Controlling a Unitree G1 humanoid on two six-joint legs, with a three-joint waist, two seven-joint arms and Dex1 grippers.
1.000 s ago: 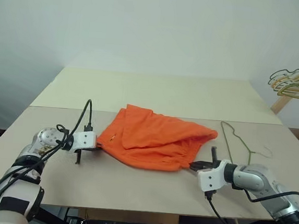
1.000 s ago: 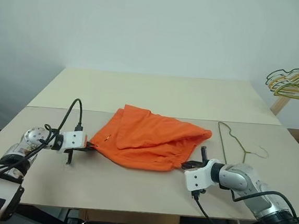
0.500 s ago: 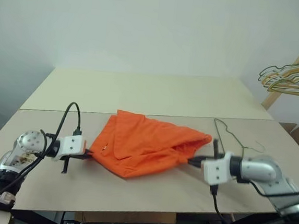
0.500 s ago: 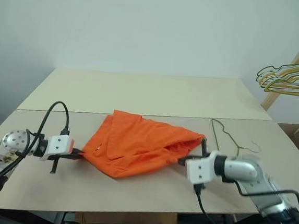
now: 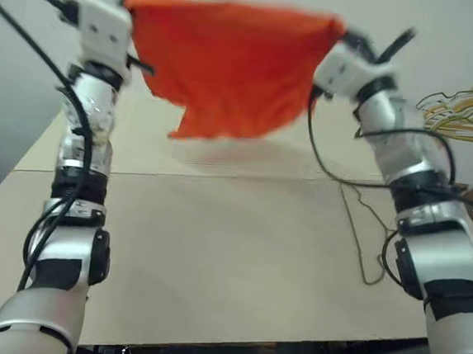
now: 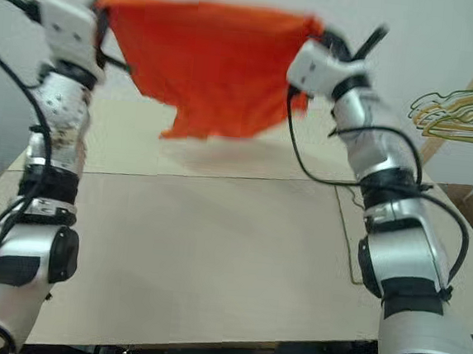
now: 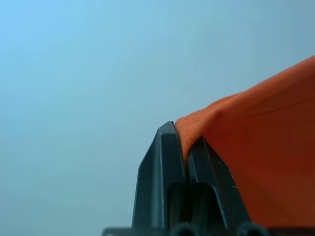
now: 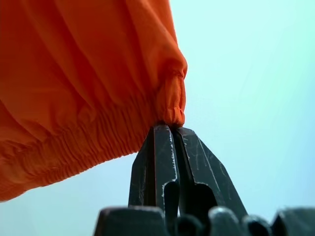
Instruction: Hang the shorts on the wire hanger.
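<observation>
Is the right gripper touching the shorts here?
Touching. In the right wrist view, the right gripper is shut on the gathered waistband edge of the shorts.

The shorts [image 5: 230, 65] hang above the table [image 5: 212, 266]; the wire hanger [image 5: 363, 229] lies right.

Both arms are raised high, forearms near upright. The left gripper [image 7: 184, 142] has its fingers [image 7: 157, 172] pinched together on cloth; the right gripper [image 8: 170, 130] likewise. Through the blur, the wrists seem tilted forward.
</observation>
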